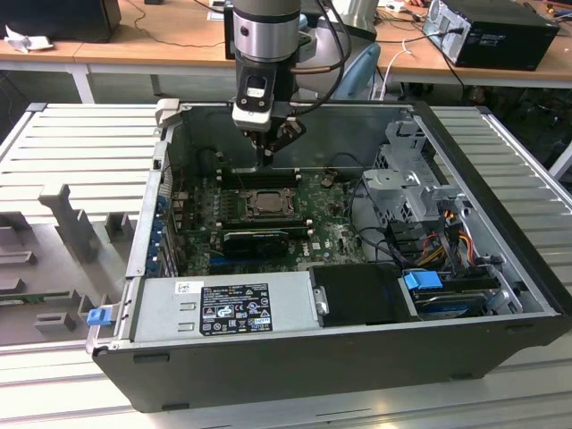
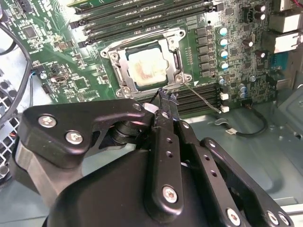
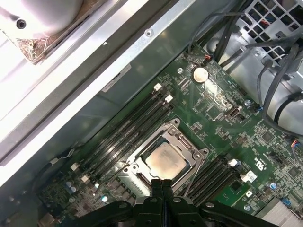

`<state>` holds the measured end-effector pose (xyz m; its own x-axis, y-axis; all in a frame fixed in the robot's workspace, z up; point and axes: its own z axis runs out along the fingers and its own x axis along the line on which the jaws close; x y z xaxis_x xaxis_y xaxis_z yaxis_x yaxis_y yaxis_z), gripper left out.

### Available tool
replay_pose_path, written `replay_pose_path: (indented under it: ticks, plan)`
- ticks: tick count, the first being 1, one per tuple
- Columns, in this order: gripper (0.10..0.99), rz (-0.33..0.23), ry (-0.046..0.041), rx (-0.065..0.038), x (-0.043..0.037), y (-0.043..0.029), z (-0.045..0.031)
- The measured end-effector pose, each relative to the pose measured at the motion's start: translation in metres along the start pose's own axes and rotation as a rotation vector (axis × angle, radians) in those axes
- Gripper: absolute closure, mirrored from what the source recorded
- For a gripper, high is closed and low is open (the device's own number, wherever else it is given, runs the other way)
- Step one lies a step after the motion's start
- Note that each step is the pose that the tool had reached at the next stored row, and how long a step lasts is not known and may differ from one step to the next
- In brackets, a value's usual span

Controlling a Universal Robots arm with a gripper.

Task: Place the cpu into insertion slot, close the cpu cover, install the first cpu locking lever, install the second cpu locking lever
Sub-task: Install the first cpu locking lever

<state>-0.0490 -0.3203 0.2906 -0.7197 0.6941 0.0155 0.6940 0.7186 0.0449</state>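
The cpu [image 1: 265,202] [image 2: 147,68] [image 3: 165,160] lies flat in the insertion slot [image 2: 116,78] of the green motherboard, its pale metal face up. The cpu cover [image 2: 124,61] [image 3: 185,150] lies down around it, and the chip shows through its window. My gripper [image 1: 265,162] [image 2: 168,96] [image 3: 162,185] is shut, with nothing seen between the fingers. It hovers just beside the socket's edge, on the side of the memory slots. A thin wire lever [image 2: 203,98] runs out from the socket corner close to the fingertips.
The open computer case [image 1: 500,223] surrounds the board. Long black memory slots [image 2: 142,14] flank the socket on both sides. The power supply [image 1: 232,304], a drive cage [image 1: 407,179] and loose cables [image 1: 447,241] fill the exterior view's right and near side.
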Motion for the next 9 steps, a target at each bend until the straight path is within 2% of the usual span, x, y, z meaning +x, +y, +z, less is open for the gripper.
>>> replay_pose_path:
  ticks: [9]
  plan:
    - [0.98,-0.052,0.0023,0.001,0.0,0.0,0.0]
